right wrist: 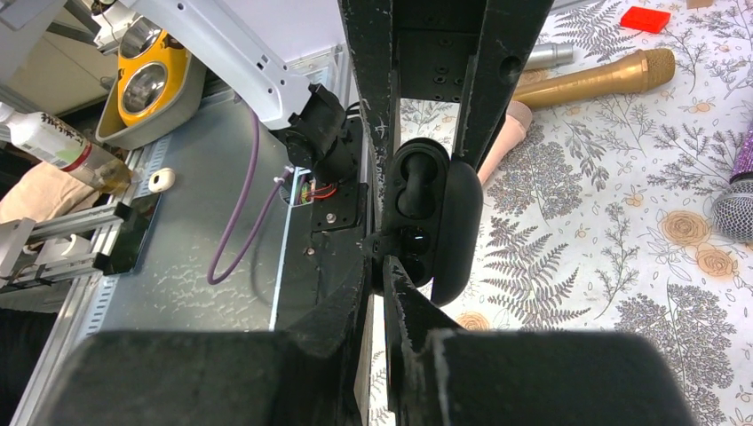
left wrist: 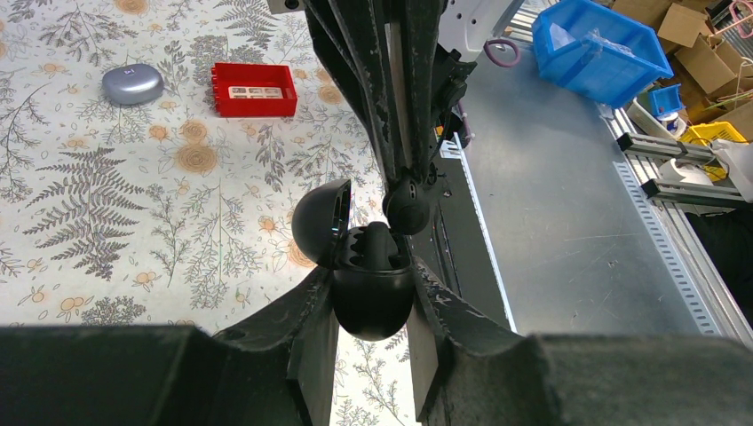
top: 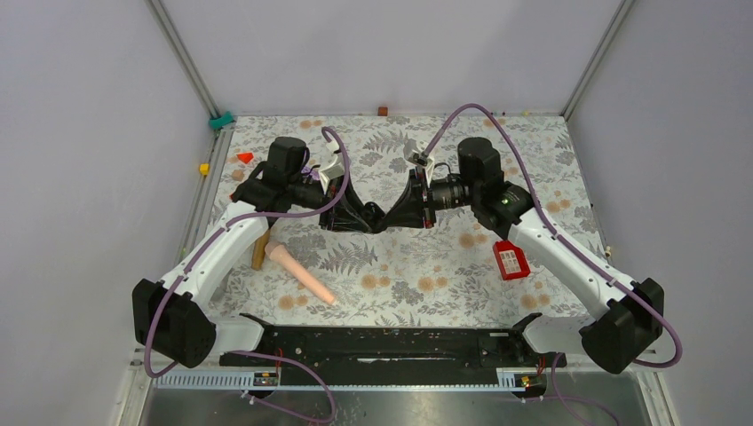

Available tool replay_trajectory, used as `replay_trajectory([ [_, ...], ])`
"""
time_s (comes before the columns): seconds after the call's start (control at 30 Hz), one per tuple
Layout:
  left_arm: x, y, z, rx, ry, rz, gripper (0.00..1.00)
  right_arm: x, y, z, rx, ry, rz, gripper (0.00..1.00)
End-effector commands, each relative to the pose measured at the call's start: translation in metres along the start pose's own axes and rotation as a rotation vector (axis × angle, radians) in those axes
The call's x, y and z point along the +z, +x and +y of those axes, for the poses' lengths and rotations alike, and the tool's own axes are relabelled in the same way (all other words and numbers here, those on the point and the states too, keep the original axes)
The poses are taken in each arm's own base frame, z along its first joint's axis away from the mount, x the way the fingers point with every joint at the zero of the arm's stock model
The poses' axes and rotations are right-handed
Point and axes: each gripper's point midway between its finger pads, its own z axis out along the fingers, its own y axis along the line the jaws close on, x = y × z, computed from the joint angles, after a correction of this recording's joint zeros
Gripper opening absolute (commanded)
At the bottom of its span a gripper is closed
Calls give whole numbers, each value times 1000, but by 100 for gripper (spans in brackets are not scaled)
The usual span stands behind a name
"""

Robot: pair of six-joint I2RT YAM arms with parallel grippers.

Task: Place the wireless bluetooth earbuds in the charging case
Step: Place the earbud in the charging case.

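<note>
Black charging case (left wrist: 368, 312) sits open, pinched in your left hand (left wrist: 373, 275); your right hand (right wrist: 380, 256) pinches an earbud (left wrist: 407, 206) at its mouth, not yet seated.

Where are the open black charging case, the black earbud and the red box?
open black charging case (left wrist: 373, 306): left wrist view, on its rounded lower shell.
black earbud (left wrist: 407, 206): left wrist view, on its round glossy body.
red box (left wrist: 255, 108): left wrist view, on the wall at its lower edge.

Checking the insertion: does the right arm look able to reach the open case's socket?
Likely yes: the left gripper holds the case open; the right gripper has its earbud at the socket, nothing between.
</note>
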Motion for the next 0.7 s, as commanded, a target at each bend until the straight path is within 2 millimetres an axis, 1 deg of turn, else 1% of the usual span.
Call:
replay_trajectory([
  [0.0,-1,-11,-14,67,50,-27,16,4,1,-5,-37,19,0,6],
  [0.33,-1,-11,-14,66,51,-27,16,4,3,-12,-60,51,4,6],
  [0.6,-1,-10,-15,66,53,-27,16,7,3,-17,-52,64,-14,6],
  [0.67,-1,-10,-15,66,54,-27,16,8,3,-17,-27,66,-15,6],
])
